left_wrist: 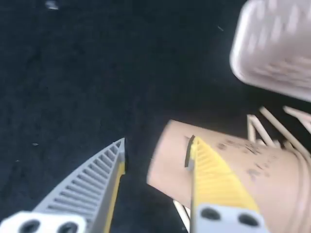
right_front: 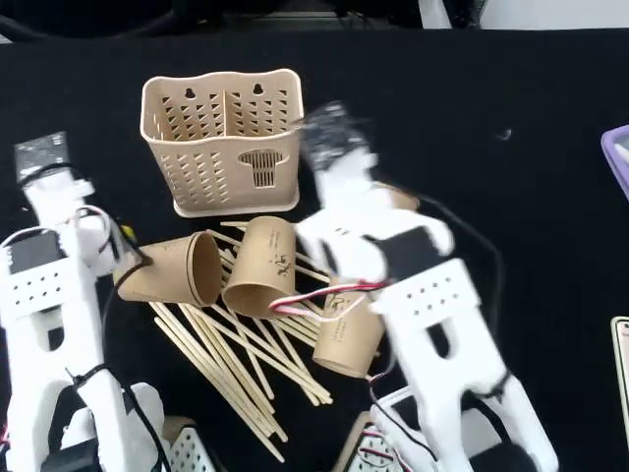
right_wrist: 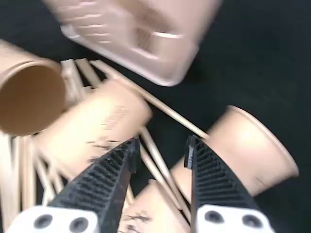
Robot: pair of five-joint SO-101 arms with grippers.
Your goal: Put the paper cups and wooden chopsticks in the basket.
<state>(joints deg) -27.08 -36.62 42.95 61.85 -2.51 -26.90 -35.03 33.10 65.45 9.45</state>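
Beige perforated basket [right_front: 221, 167], upright, two compartments. Just in front of it, three brown paper cups on their sides: left cup [right_front: 172, 270], middle cup [right_front: 260, 265], right cup [right_front: 349, 336] (a fourth cup [right_wrist: 238, 145] lies nearby, also tipped). Wooden chopsticks [right_front: 236, 359] fan out loosely beneath them.

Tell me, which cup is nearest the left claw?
The leftmost cup, on its side: the open left gripper sits at its base. The other cups lie farther right.
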